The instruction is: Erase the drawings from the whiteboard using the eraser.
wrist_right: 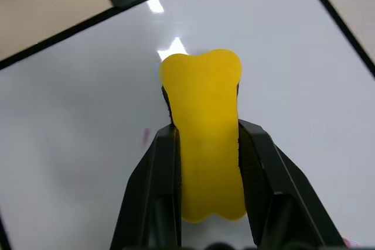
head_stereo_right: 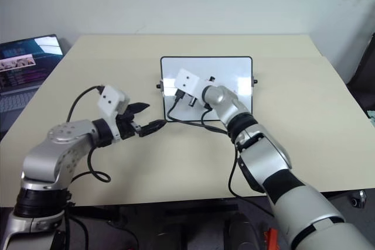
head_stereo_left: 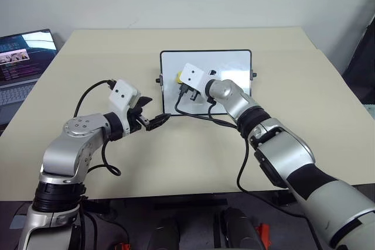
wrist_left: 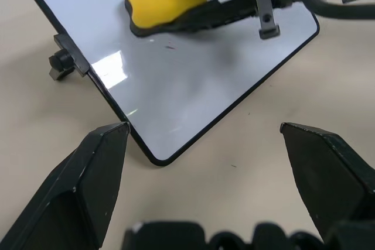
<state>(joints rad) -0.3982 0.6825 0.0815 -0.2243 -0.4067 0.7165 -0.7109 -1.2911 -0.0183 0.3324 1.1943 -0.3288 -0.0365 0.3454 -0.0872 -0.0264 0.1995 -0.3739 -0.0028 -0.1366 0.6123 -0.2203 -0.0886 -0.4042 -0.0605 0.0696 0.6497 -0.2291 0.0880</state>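
The right end effector [wrist_right: 205, 144], fingers clamped on the yellow eraser [wrist_right: 206, 127], presses it to the whiteboard [head_stereo_left: 228, 62] at the centre of the head-camera frame. Most of the board's glossy surface looks clean; faint reddish specks [wrist_right: 145, 136] beside the eraser suggest traces of the drawings remain, so the job is still under way. At lower left of the board's near corner, the left end effector [wrist_left: 205, 139] hangs open and empty over the beige table [head_stereo_left: 293, 115].
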